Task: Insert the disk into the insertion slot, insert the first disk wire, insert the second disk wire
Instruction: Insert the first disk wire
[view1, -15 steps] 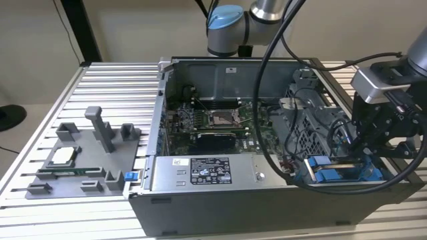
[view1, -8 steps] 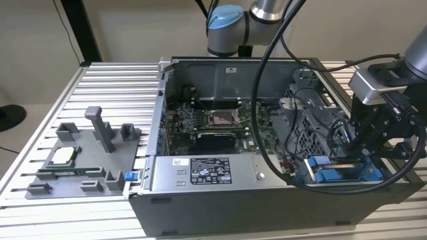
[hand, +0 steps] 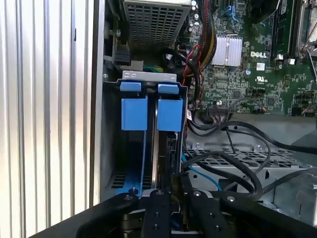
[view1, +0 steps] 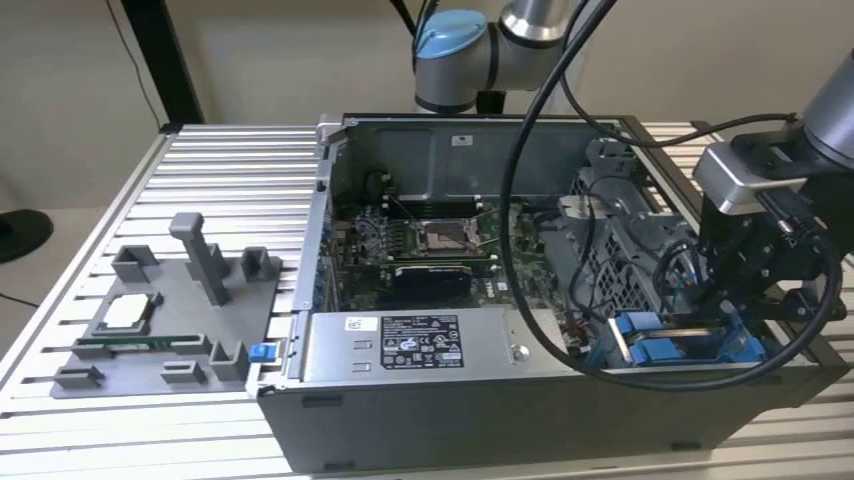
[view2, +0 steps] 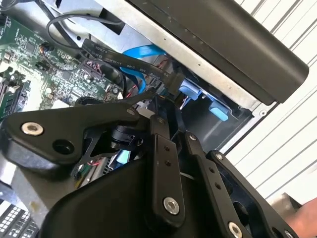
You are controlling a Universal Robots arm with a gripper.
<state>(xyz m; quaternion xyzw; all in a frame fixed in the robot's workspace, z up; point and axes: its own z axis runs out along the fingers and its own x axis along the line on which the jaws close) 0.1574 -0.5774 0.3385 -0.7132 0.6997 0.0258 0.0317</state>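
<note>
Blue insertion slot clips, green motherboard, ribbed silver table

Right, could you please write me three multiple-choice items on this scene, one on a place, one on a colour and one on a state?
1. In the exterior view, where is the gripper?
A over the grey fixture
B at the insertion slot
C over the processor socket

2. What colour are the slot's clips?
A red
B yellow
C blue

3. How is the computer case?
A open, motherboard exposed
B closed by a panel
C upside down

Answers:
1. B, it hangs by the bay at the exterior view's right.
2. C, both show bright blue in the first wrist view.
3. A, the board lies in plain sight.
</note>
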